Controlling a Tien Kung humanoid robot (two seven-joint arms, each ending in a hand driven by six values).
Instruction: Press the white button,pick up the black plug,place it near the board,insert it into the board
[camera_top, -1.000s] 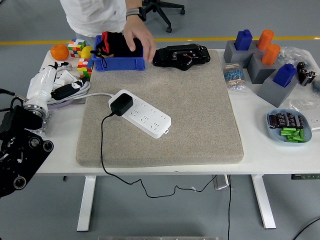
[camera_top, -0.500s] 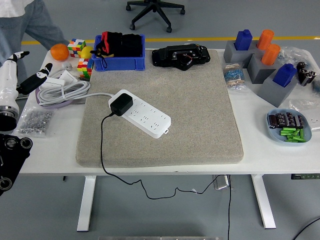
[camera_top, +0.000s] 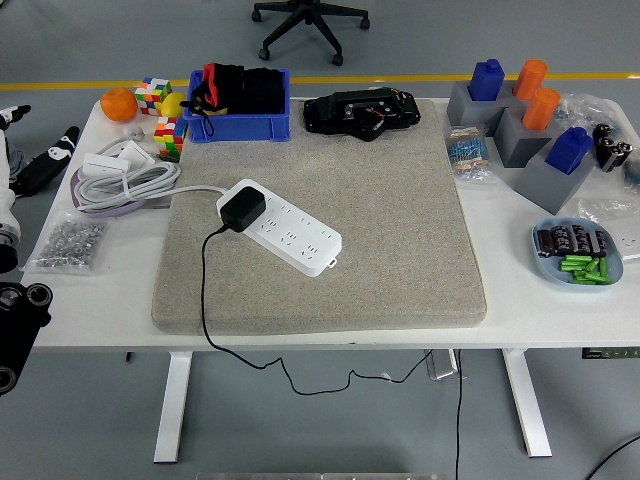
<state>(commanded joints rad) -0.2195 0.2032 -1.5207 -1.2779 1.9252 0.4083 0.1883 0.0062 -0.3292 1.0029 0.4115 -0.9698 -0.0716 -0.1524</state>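
1. The black plug (camera_top: 242, 208) sat pushed into the left end of the white power board (camera_top: 283, 228), which lay at a slant on the left half of a grey felt mat (camera_top: 330, 260). Its black cord (camera_top: 207, 290) ran down off the mat's front edge and hung below the worktop (camera_top: 520, 320).
2. The worktop was white and wide, and the grey mat covered most of its middle.
3. The left hand (camera_top: 18, 165) showed only at the picture's left edge, white with black fingers (camera_top: 45, 165) that lay loosely extended and held nothing, well apart from the plug.
4. A blue bin (camera_top: 238, 110) holding black and red items stood at the mat's far left corner, and a black device (camera_top: 360, 110) lay just to its right.
5. Grey blocks (camera_top: 520, 140) bearing blue and orange pieces stood at the far right of the worktop.
6. A coiled white cable with an adapter (camera_top: 125, 175) lay left of the mat, with a bag of small metal parts (camera_top: 68, 243) nearer the front edge.
7. A pale blue dish (camera_top: 578, 258) at the right held dark and green batteries.
8. An orange (camera_top: 119, 103) and coloured cubes (camera_top: 157, 105) sat at the far left corner.
9. The board's white button was too small to make out.
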